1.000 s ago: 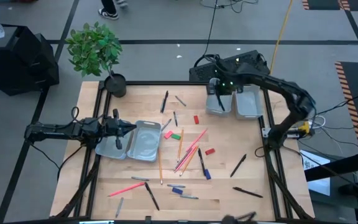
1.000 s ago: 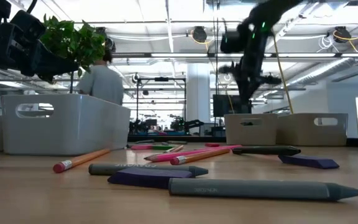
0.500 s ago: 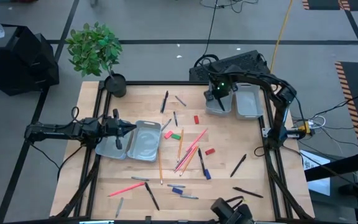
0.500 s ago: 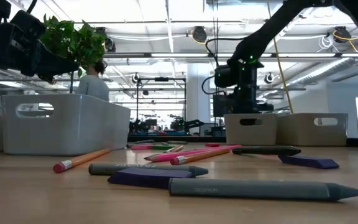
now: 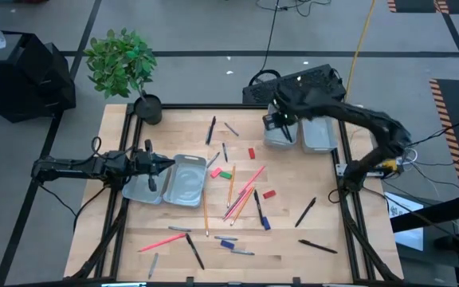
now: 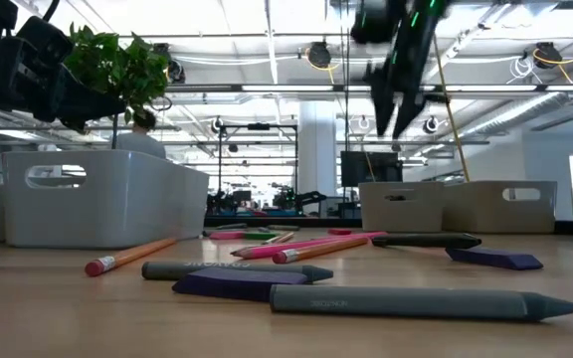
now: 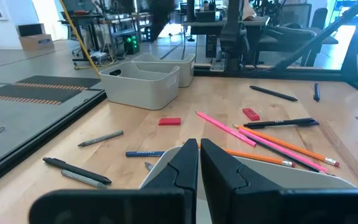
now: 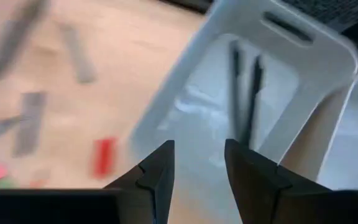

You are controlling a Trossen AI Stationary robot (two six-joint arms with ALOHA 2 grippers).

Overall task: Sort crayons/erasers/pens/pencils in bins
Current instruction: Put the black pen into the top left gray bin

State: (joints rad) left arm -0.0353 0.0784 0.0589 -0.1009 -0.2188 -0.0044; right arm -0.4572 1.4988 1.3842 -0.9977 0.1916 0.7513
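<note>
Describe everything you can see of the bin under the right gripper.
The bin is a small light-grey tray, plastic by its look, with rounded corners, shallow walls and a slot handle in one end wall. It stands upright near the table's far edge, side by side with a second bin. Two black pens lie inside it, roughly parallel. The right gripper hangs open above it, touching nothing.
</note>
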